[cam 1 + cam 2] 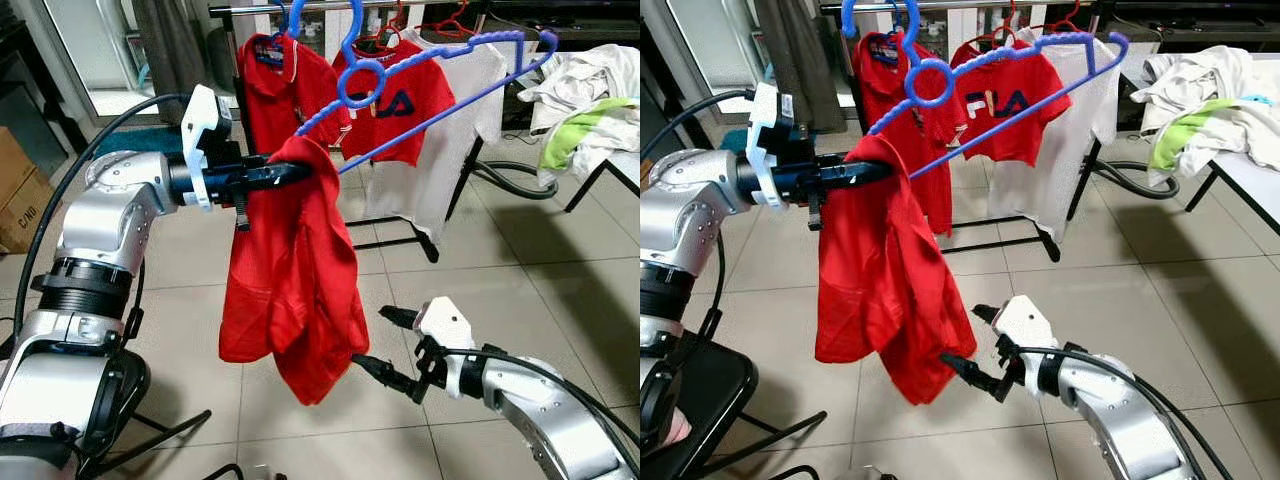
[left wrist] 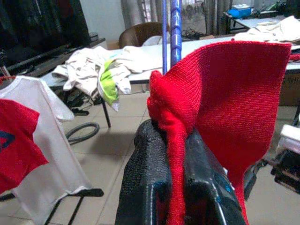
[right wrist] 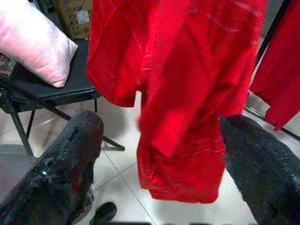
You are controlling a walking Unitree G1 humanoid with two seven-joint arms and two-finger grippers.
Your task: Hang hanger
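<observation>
A blue plastic hanger is tilted, its hook well in front of the metal rail of the clothes rack, not resting on it. A red shirt hangs from the hanger's lower end. My left gripper is shut on the shirt's bunched shoulder, and the left wrist view shows the cloth pinched between its fingers. My right gripper is open, low beside the shirt's hem, with the red cloth just ahead of its fingers.
On the rack hang a red polo, a red printed tee and a white shirt. A table with a pile of clothes stands at the right. A black chair with a pink pillow is at my left.
</observation>
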